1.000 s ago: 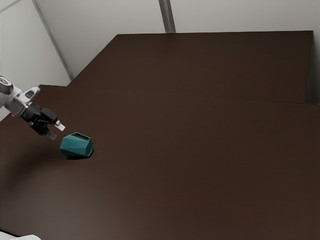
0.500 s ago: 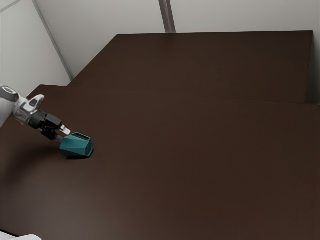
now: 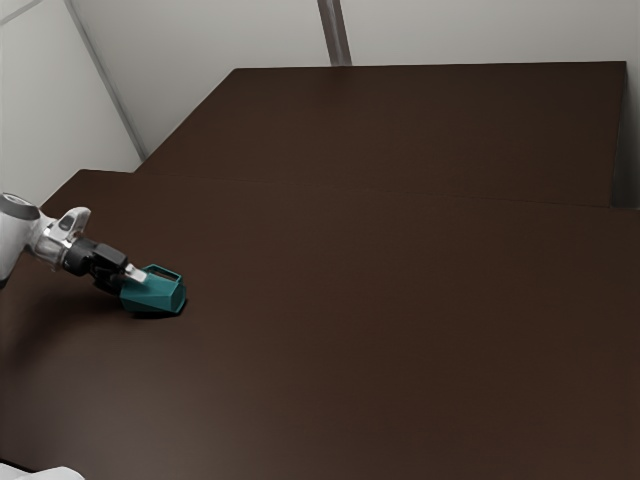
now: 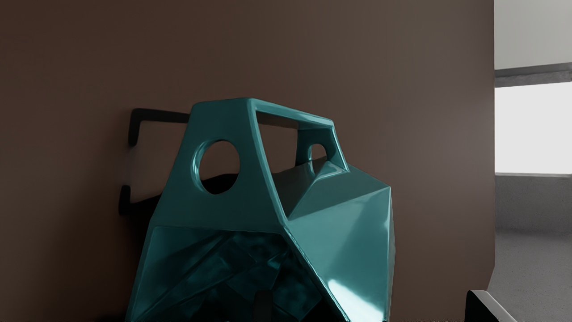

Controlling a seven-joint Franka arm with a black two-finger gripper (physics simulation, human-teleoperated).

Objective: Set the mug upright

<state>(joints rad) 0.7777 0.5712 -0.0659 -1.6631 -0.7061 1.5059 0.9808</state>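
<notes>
A dark brown counter (image 3: 380, 330) spreads before pale walls (image 3: 200, 40), with a grey strip (image 3: 335, 35) on the far side. The teal mug (image 3: 153, 295) lies on its side at the exterior view's left, handle (image 4: 223, 118) up, mouth toward the gripper (image 3: 126, 281). The jaws stand open, one seemingly inside the mug, the other outside.

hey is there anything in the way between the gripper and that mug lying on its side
No, nothing visible stands between them. The open gripper is right at the mug, by its open end, with one finger in front of the mouth or inside it and the other outside the wall.
</notes>
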